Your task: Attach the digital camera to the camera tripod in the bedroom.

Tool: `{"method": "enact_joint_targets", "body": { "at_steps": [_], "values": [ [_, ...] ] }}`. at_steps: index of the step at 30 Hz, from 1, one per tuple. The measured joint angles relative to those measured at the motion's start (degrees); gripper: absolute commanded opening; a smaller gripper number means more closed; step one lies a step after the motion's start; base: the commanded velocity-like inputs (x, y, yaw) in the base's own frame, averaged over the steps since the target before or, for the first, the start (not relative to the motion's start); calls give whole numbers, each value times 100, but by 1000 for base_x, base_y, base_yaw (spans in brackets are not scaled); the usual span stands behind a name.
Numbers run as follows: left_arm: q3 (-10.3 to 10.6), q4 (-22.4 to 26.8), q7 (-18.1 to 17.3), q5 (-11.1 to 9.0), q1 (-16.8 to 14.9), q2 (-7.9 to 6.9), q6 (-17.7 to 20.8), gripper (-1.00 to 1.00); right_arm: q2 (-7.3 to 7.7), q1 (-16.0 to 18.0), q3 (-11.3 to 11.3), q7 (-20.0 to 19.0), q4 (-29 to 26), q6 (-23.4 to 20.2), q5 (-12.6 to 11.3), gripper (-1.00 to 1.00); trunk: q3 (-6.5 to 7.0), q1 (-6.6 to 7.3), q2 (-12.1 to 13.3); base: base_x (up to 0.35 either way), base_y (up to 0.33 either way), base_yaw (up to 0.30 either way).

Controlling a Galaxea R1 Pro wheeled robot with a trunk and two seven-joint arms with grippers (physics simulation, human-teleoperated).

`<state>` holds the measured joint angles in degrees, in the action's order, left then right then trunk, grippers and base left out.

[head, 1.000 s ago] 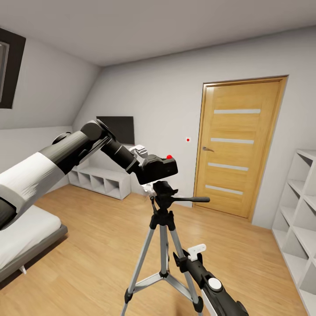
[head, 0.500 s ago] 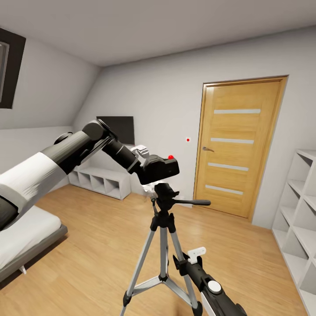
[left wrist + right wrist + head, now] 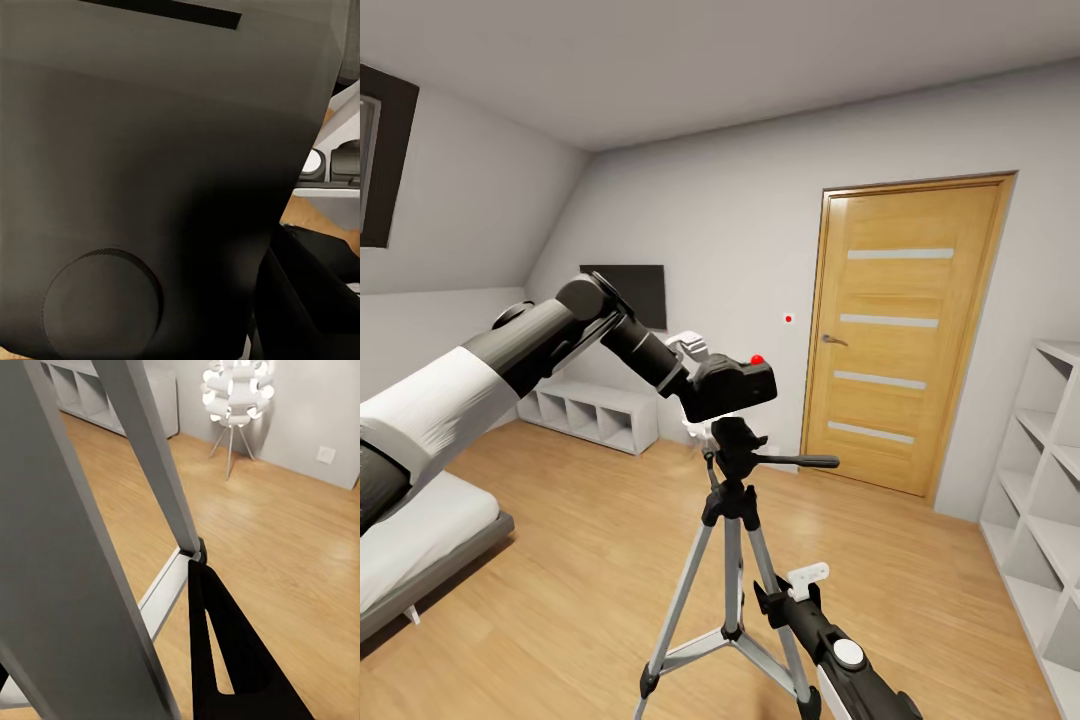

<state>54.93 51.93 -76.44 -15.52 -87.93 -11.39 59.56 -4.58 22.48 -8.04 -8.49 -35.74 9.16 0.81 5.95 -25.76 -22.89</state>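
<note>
Grey walls [image 3: 720,240], plank floor [image 3: 580,560], oak door [image 3: 900,330].

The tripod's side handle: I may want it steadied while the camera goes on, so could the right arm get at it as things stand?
Probably, though it may have to let go first: the right gripper is low at a leg of the camera tripod, with open air up to the side handle, but whether it has the leg between its fingers is unclear.

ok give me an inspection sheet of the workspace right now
surface: light wood floor, bare around the tripod feet
job's things: camera held just above the tripod head; whether it is seated, cannot tell
clutter: nothing seen
grippers: left gripper closed on the camera; right gripper low at a tripod leg, whether the leg is between its fingers unclear
cables: nothing seen
surroundings: oak door, white shelves, bed, low cube shelf, white lamp
</note>
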Motion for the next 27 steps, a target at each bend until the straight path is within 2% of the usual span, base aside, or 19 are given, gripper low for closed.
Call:
{"method": "enact_joint_targets", "body": {
  "at_steps": [27],
  "values": [
    [67,-2,-5,7,1,-67,0,-100,0,0,-1,-3,4,12,5,-100,0,0,0,0,0,0]
  ]
}}
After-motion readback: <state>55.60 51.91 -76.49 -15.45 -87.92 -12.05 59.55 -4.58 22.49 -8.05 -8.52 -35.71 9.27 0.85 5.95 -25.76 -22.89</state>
